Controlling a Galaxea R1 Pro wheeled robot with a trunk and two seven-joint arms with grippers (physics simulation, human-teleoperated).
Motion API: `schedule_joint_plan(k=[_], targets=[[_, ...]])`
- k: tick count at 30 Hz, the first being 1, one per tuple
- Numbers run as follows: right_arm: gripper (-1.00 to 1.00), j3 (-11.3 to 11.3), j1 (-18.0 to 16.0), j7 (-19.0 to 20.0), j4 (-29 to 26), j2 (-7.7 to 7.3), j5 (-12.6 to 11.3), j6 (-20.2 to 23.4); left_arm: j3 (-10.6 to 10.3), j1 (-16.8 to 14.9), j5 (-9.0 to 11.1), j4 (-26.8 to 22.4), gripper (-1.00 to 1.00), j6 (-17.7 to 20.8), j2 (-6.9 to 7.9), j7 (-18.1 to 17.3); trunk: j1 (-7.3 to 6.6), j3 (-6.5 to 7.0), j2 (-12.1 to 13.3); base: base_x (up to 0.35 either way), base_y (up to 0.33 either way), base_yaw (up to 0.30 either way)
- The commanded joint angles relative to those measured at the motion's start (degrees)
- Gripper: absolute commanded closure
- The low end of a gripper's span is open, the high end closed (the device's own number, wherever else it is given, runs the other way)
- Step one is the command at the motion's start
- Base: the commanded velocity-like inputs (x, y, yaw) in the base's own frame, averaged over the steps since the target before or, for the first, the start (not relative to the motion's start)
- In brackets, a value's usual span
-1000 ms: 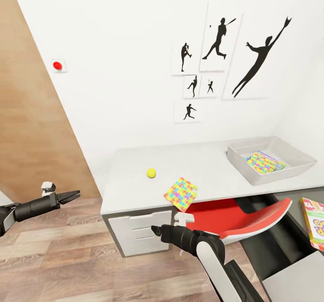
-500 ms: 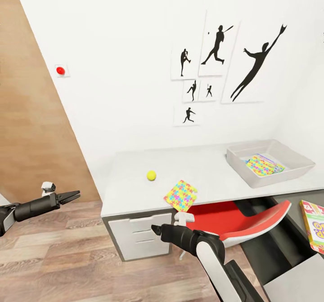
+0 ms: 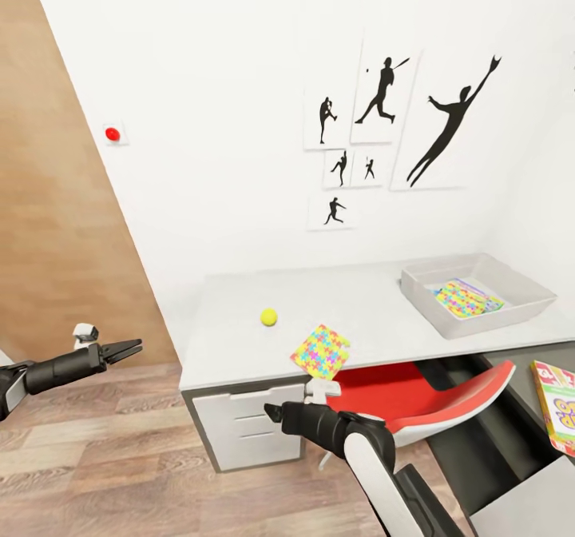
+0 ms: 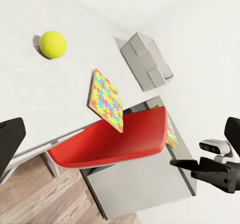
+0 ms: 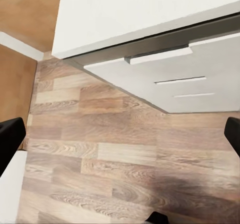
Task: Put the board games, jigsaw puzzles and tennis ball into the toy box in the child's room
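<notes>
On the table [image 3: 375, 313] ahead of me the tennis ball [image 3: 269, 316] sits alone toward the left, well apart from the toy box [image 3: 477, 293], which stands at the right end against the wall. One jigsaw puzzle [image 3: 469, 297] lies flat inside the toy box. The other jigsaw puzzle [image 3: 321, 352] rests at the near edge of the table, right of the ball and partly overhanging the edge, just above a red chair [image 3: 415, 393] tucked under the table. At the far right of my head view, lower than the table top, a board game [image 3: 559, 405] with a white, green and red printed face lies on a dark grey surface.

My left gripper [image 3: 126, 350] hangs out over the wood-plank floor [image 3: 104, 457], left of the table and well apart from it; its fingers look nearly together in the head view, while its wrist camera shows dark tips at both edges of the frame, so I cannot tell its state for certain. It holds nothing.

My right gripper [image 3: 271, 414] sits low in front of the white drawer unit [image 3: 239, 425] under the table's left end. Its fingers are spread wide, and it is empty.

Black baseball-player silhouettes [image 3: 383, 137] hang on the white wall above the table, and a small red button [image 3: 113, 133] sits on the wall to the left.
</notes>
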Motion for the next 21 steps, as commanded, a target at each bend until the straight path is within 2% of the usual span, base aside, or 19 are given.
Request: schedule_joint_plan(k=[1, 10, 17, 21], targets=[[-1.00, 0.2, -0.1, -0.6, -0.1, 0.01, -0.5, 0.1, 0.4, -0.1, -0.6, 0.0, -1.00, 0.6, 0.00, -0.3, 0.04, -0.03, -0.1, 0.000, 0.000, 0.000], [-1.00, 1.0, -0.1, -0.6, 0.0, 0.06, -0.2, 0.1, 0.5, 0.0, -0.6, 0.0, -1.00, 0.6, -0.05, -0.3, 0.04, 0.82, -0.1, 0.000, 0.016, 0.000], [-1.00, 0.9, -0.1, -0.6, 0.0, 0.06, -0.2, 0.1, 0.5, -0.1, -0.6, 0.0, -1.00, 0.6, -0.01, -0.3, 0.04, 1.42, -0.1, 0.007, 0.206, 0.000], [-1.00, 0.8, -0.1, -0.6, 0.0, 0.04, -0.2, 0.1, 0.4, 0.0, -0.5, 0.0, -1.00, 0.6, 0.00, -0.3, 0.04, 1.52, -0.1, 0.018, 0.088, 0.000]])
